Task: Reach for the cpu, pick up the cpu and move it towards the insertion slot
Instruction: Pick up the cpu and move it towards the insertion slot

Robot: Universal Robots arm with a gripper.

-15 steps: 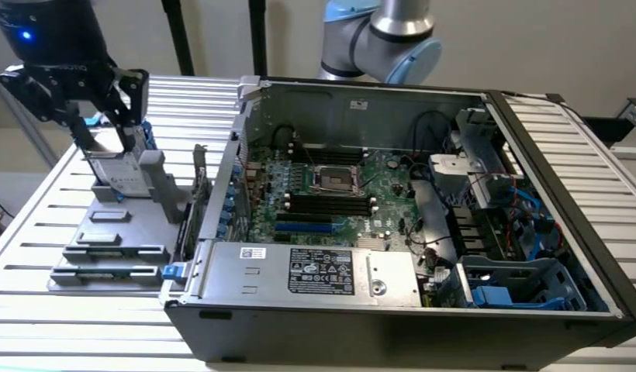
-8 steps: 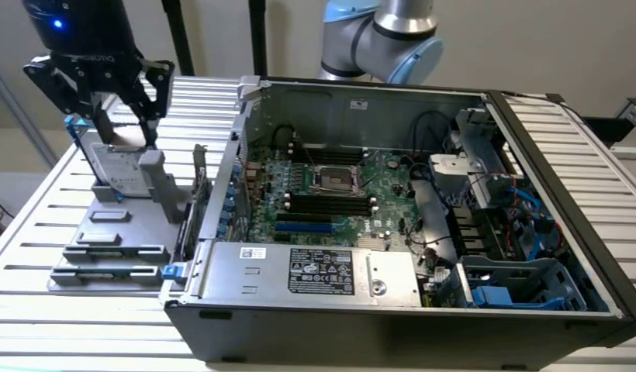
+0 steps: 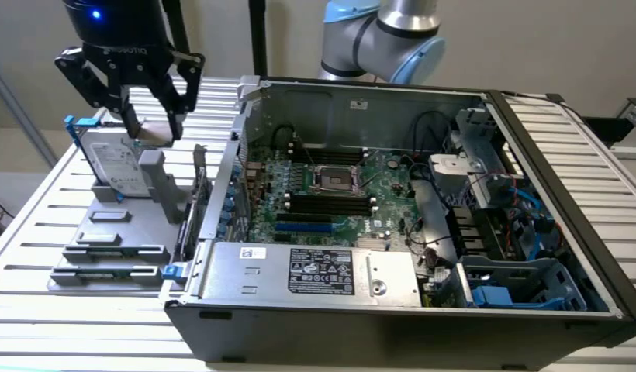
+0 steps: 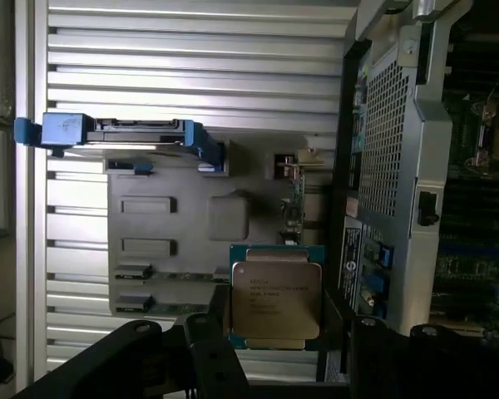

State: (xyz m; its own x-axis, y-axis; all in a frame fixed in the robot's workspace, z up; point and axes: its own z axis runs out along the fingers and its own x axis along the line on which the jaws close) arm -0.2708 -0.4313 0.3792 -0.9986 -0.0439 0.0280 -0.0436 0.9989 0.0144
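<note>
- The pincer (image 3: 153,122) hangs at the exterior view's upper left, over the slatted counter (image 3: 39,310) and outside the open case (image 3: 401,325). A blue light glows on the housing above it.
- It pinches the cpu (image 3: 157,130). From the exterior view the cpu is just a small pale piece between two black fingers, held in the air clear of the grey holder (image 3: 111,232) beneath.
- The wrist view makes the grip plain. There the cpu (image 4: 276,301) shows its silver-grey lid with faint print and a green rim. The pincer (image 4: 274,332) has a dark finger (image 4: 206,345) close against each of two opposite edges.
- The drive (image 3: 116,167) stands upright in the holder, just below the pincer and slightly toward the exterior view's left.
- The wrist view looks down on the drive (image 4: 125,133) edge-on, with blue bracket ends on both sides. Below the cpu it also shows the holder (image 4: 175,208) and its shallow recesses.
- The exterior view shows the slot (image 3: 333,180), a shiny frame with a dark centre on the green board inside the case. It lies well apart from the pincer, toward that view's right, with black memory slots (image 3: 323,205) just beside it.
- In the wrist view the case's perforated wall (image 4: 391,150) stands beside the pincer, between the cpu and a strip of green board.
- The arm (image 3: 385,35) shows grey and pale-blue joints behind the case in the exterior view.
</note>
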